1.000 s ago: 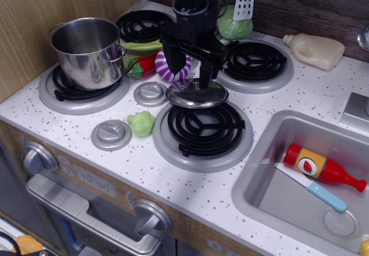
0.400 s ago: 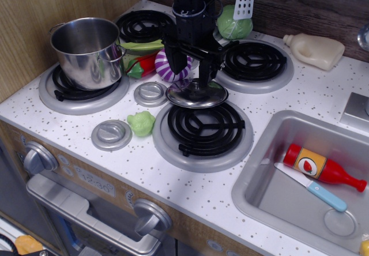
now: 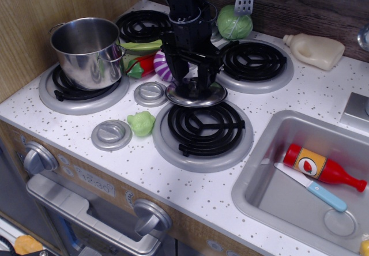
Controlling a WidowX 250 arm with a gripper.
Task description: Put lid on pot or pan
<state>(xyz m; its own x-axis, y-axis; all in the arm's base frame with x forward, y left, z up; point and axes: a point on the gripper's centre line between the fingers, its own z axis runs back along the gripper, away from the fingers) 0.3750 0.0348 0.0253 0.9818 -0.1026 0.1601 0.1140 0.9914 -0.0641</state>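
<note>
The shiny steel lid with a small knob lies on the back edge of the front burner. My gripper is straight above it, low down, with its fingers open on either side of the knob and close to the lid's top. The shiny steel pot stands open and empty on the left burner, well to the left of the gripper.
Two matte grey discs and a green toy lie between pot and lid. A purple striped vegetable, a red pepper and a cabbage sit behind. The sink holds a red bottle and a knife.
My gripper has come down towards the lid, so its fingers now flank the knob. The lid and the pot have not moved.
</note>
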